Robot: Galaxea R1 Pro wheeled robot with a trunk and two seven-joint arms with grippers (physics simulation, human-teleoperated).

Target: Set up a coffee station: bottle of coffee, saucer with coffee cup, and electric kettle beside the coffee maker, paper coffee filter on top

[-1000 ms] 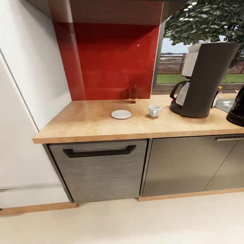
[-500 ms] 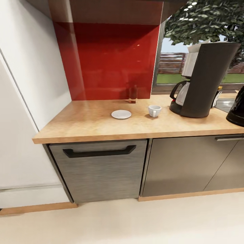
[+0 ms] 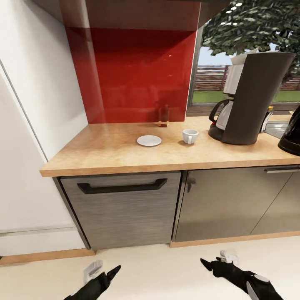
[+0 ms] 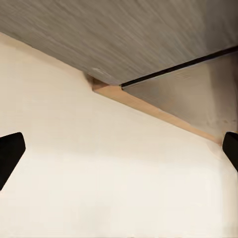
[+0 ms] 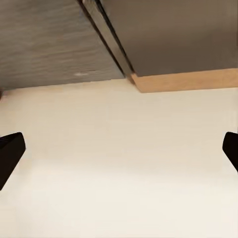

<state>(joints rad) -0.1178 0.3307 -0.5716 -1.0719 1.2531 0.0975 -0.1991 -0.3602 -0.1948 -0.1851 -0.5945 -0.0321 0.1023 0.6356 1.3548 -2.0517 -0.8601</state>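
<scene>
From my remote seat, the bench [image 3: 104,156] showed matt, light wood grain. The backsplash [image 3: 133,75] was glossy red. The saucer [image 3: 149,141] and coffee cup [image 3: 189,136] looked like smooth white ceramic, the coffee maker [image 3: 254,100] like matt dark plastic. The drawer front [image 3: 125,212] looked like brushed grey metal.

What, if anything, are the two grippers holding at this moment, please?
Nothing is held. The left gripper and right gripper both have open jaws with bare floor between them, low in front of the cabinets.
</scene>
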